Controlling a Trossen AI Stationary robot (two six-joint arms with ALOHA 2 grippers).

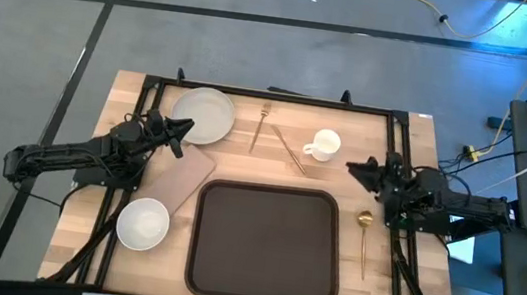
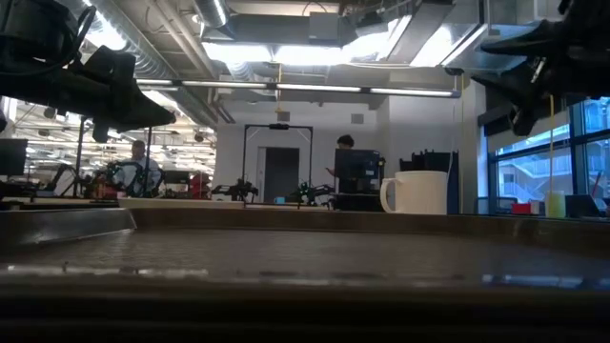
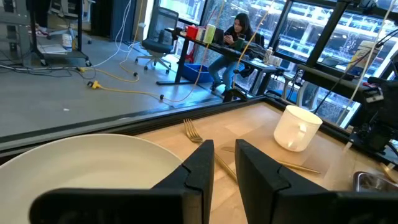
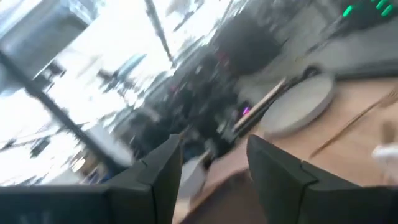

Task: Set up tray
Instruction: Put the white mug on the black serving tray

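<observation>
The dark brown tray (image 1: 267, 244) lies near the table's near edge, bare inside. On its left are a beige napkin (image 1: 177, 182) and a white bowl (image 1: 143, 223). Behind it are a white plate (image 1: 205, 115), a fork (image 1: 259, 127), a thin gold utensil (image 1: 290, 151) and a white mug (image 1: 323, 145). A gold spoon (image 1: 363, 240) lies to the tray's right. My left gripper (image 1: 182, 138) hovers over the plate's near rim (image 3: 93, 168), its fingers (image 3: 199, 165) a narrow gap apart. My right gripper (image 1: 352, 168) hangs open in the air right of the mug.
A black frame (image 1: 270, 95) runs along the table's far and side edges. Bare wood shows between the mug and the tray. People sit at desks in the room beyond the table (image 3: 236, 37).
</observation>
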